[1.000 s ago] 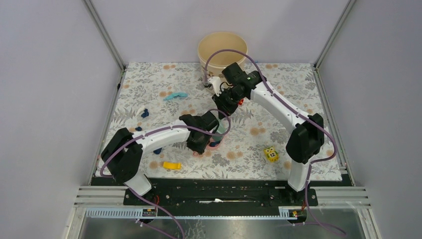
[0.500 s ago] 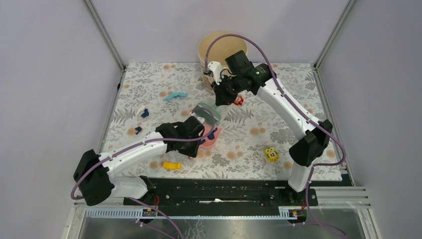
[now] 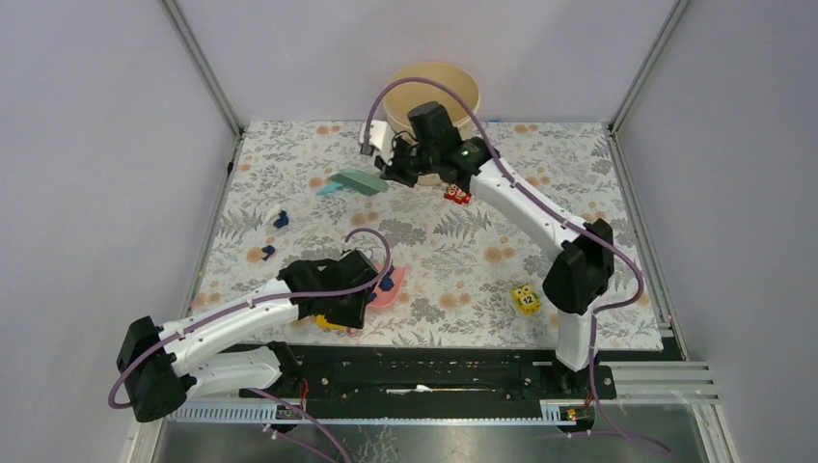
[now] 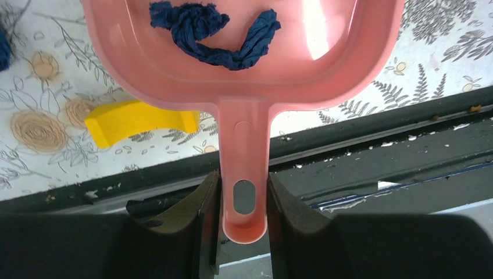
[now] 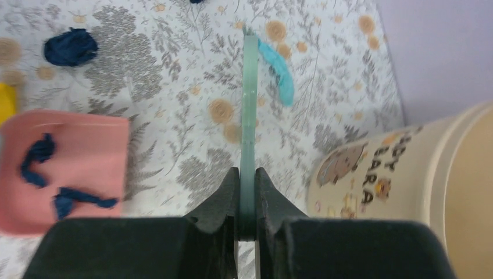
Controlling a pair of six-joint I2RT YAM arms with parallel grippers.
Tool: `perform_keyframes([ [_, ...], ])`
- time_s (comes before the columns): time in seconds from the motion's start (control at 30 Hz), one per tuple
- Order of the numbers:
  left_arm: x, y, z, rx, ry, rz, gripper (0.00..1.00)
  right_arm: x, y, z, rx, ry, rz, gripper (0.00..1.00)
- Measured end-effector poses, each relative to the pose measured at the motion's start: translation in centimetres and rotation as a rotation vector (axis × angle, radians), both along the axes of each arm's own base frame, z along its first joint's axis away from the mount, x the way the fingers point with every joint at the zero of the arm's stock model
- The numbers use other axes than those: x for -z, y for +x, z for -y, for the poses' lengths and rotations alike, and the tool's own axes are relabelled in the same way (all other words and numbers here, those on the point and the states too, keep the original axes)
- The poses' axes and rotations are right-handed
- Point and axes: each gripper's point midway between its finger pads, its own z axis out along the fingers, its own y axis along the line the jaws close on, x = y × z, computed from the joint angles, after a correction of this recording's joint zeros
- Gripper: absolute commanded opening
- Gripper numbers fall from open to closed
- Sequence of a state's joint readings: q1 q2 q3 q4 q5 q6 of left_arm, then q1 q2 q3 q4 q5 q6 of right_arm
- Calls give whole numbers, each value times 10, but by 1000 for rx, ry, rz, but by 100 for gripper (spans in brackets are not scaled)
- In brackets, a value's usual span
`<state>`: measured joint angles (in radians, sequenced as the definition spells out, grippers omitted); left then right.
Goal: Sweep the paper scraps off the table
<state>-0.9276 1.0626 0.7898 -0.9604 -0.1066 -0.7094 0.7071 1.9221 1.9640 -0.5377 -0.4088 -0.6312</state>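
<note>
Grey-leaf cloth over the table (image 3: 579, 174), plain purple walls around. Pinches the pink dustpan (image 4: 314, 58) by its handle in the left gripper (image 4: 243, 186), jaws part-closed against both sides, pan near the front edge. Carries dark navy paper scraps (image 4: 215, 35) in that pan. Clamps a flat green sweeper (image 5: 250, 104) tight in the right gripper (image 5: 246, 180), its far end just beside the light-blue strip (image 5: 278, 67). More navy scraps (image 3: 281, 220) loose on the cloth's left side.

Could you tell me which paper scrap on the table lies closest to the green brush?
The light-blue strip, right beside the tip of the green brush; the navy scraps lie farther off.
</note>
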Motion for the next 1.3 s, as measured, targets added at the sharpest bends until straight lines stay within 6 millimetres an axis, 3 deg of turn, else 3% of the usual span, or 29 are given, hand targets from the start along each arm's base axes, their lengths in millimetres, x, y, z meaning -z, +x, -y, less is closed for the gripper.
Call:
perform_keyframes([
  [0.13, 4, -9, -3, -19, 14, -26, 0, 28, 7, -22, -69, -21, 105, 0],
  [0.4, 5, -20, -2, -47, 14, -55, 0, 95, 59, -87, -127, -86, 312, 0],
  [0.6, 5, -28, -12, -71, 43, -80, 0, 149, 81, -101, -213, -192, 433, 0],
  [0.7, 6, -31, -17, -80, 66, -94, 0, 157, 80, -103, -270, -236, 489, 0],
  [0.83, 5, -37, -25, -89, 95, -106, 0, 161, 69, -100, -337, -287, 516, 0],
  [1.0, -3, -39, -35, -101, 98, -88, 0, 158, 31, -69, -398, -363, 462, 0],
  [1.17, -10, -43, -46, -108, 97, -71, 0, 125, -25, -21, -380, -360, 309, 0],
  [1.3, -13, -46, -52, -108, 108, -70, 0, 80, -70, 5, -328, -270, 168, 0],
])
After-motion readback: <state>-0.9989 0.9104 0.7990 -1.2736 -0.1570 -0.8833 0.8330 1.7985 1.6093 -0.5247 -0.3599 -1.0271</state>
